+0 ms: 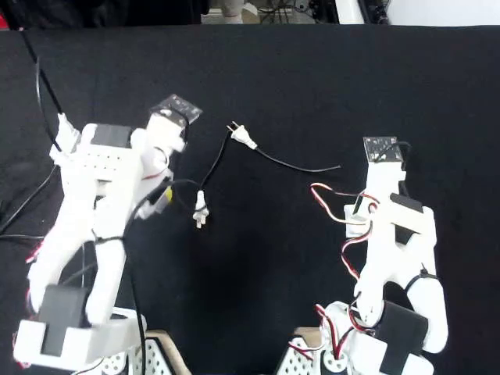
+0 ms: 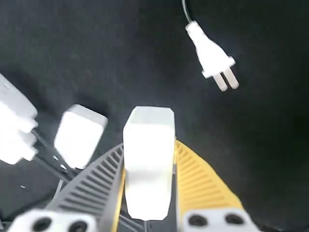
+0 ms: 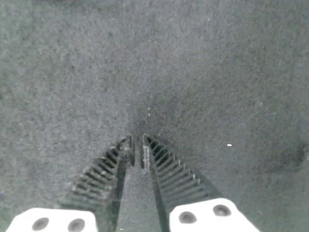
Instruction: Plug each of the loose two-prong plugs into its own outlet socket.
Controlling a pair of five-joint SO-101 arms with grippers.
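The left gripper (image 2: 148, 145) is clamped on a white outlet socket (image 2: 148, 164), its grey and yellow fingers (image 2: 203, 183) pressed against the block's two sides; a second socket (image 2: 79, 135) lies just beside it on the black cloth (image 1: 273, 70), with more white blocks (image 2: 14, 128) past that one, too cropped to name; the nearer plug (image 1: 201, 211) rests close to this gripper on the side toward the other arm, not touching the held socket; in the high view its long axis runs roughly from far to near across the table, prongs toward the arm bases and its cord trailing away toward the far side; I cannot tell which face of the held socket carries the slots; the farther plug (image 1: 243, 137) lies between the two arms, its cord running off toward the right arm; the right gripper (image 3: 137, 145) is closed to a sliver and holds nothing, hanging over bare cloth well apart from both plugs; the left arm is plainly nearer, yet its jaws are occupied, so the free right arm probably has to fetch the nearer plug, then turn its prongs to face the socket.
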